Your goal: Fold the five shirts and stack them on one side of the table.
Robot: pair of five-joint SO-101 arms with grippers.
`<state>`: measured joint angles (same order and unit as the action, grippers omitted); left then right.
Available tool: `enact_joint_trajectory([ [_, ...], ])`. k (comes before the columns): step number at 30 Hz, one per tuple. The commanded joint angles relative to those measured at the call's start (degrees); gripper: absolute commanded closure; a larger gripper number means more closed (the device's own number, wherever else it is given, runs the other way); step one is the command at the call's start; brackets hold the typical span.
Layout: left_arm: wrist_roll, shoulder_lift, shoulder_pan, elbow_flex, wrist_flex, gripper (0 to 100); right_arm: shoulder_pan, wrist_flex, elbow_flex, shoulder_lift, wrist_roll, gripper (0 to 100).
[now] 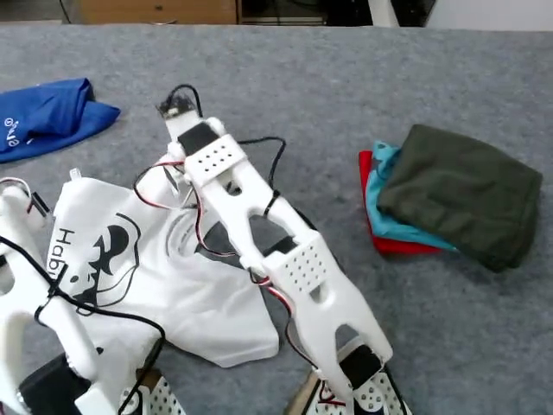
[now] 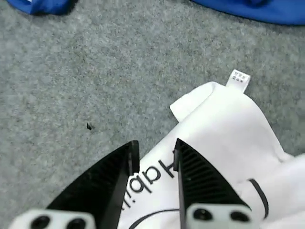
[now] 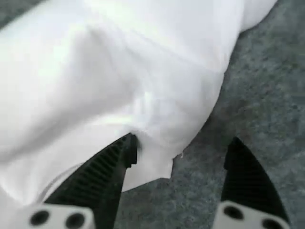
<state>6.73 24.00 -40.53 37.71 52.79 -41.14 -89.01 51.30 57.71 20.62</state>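
A white shirt (image 1: 173,277) with black print lies crumpled at the left-centre of the table. My left gripper (image 2: 156,143) hangs open over the shirt's printed edge (image 2: 224,138), close to the small tag (image 2: 238,78). My right gripper (image 3: 183,140) is open wide, with a corner of the white shirt (image 3: 119,81) between its fingers. The right arm (image 1: 259,225) stretches across the white shirt from the front edge. A blue shirt (image 1: 47,117) lies unfolded at the far left. On the right sit folded shirts: dark green (image 1: 462,190) on teal (image 1: 389,216) on red (image 1: 397,245).
The table is covered with grey carpet (image 1: 346,95). The left arm (image 1: 34,294) stands along the left edge, trailing cables over the white shirt. A wooden cabinet (image 1: 155,10) stands beyond the far edge.
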Motion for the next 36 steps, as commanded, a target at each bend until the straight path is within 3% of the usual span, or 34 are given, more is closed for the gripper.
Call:
enact_joint_trajectory([
  [1, -2.46, 1.19, 0.62, 3.16, -6.24, 86, 0.13, 0.09, 0.04, 2.24, 0.88, 71.1],
  [7, -3.25, 1.19, 0.62, 4.84, -8.62, 86, 3.30, -5.19, 0.22, 3.12, 0.26, 98.8],
  [8, -3.43, 1.19, 0.62, 4.84, -8.62, 86, 4.35, -6.68, 0.92, 3.21, 0.26, 99.5],
  [11, -3.60, 1.19, 0.70, 4.84, -8.62, 86, 8.04, -13.10, 2.77, 3.30, 0.18, 98.1],
  [15, -3.60, 1.19, 0.70, 4.75, -8.70, 86, 13.05, -13.45, -1.54, 1.01, -4.31, 99.4],
  [31, -3.52, 1.19, 4.31, 4.75, -8.70, 86, 25.63, -9.76, -47.78, -27.74, -14.68, 98.8],
  [33, -3.52, 1.19, 5.19, 4.75, -8.70, 86, 25.45, -7.74, -51.65, -29.41, -14.68, 94.4],
  [36, -3.52, 1.19, 5.36, 4.75, -8.70, 86, 25.36, -6.33, -55.87, -32.13, -15.03, 77.6],
])
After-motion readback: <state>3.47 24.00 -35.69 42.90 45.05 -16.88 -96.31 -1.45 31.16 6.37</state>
